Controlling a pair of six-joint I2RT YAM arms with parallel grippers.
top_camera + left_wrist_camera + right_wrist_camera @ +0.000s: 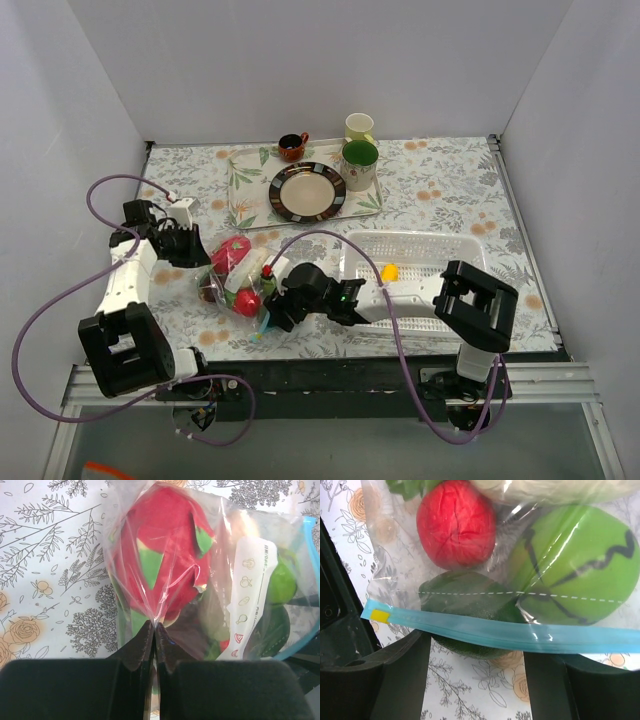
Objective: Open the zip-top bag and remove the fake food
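Floral-print table (450, 195) carries zip-top bag (235, 275) near left, white basket (415, 236) right, tray (243, 185) far centre.

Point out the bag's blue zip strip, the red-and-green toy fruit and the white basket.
zip strip (520, 636), right wrist view, middle of the strip.
red-and-green toy fruit (165, 545), left wrist view, its red skin.
white basket (420, 236), top external view, far rim.

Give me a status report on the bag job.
Left gripper: jaws shut on clear crinkly plastic zip-top bag. Right gripper: jaws open at its light blue zip strip, zip looks closed. Toy plastic fruits inside. Nothing blocking.
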